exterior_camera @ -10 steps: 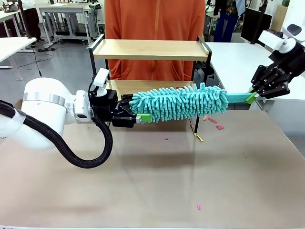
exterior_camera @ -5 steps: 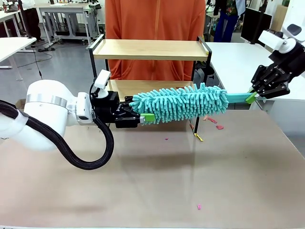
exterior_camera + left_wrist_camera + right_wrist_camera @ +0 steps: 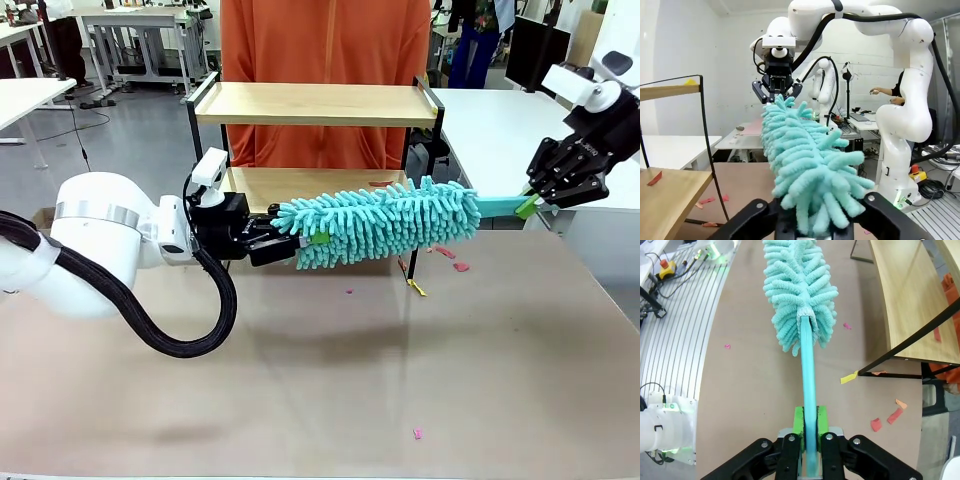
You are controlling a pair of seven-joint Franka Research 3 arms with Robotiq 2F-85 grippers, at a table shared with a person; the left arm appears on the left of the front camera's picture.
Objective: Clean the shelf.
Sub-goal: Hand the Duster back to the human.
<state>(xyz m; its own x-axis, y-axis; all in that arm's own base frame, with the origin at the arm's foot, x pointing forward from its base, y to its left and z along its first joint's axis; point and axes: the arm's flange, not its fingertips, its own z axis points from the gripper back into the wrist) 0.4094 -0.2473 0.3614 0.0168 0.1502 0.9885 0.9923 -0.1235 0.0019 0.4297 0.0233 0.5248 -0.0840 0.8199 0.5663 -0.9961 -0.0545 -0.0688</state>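
Right gripper point(image 3: 527, 206) clamps the duster point(image 3: 375, 222) handle; left gripper point(image 3: 300, 243) seems closed on its fluffy tip, long axis left-right, just near of the shelf point(image 3: 310, 104).

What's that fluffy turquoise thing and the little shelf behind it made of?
The duster looks like soft chenille microfibre: thick, fuzzy, matte fingers. Its handle seems smooth plastic, with a slight sheen. The shelf has light boards with faint grain, probably wood or a wood-look laminate, in a thin black frame, likely painted metal.
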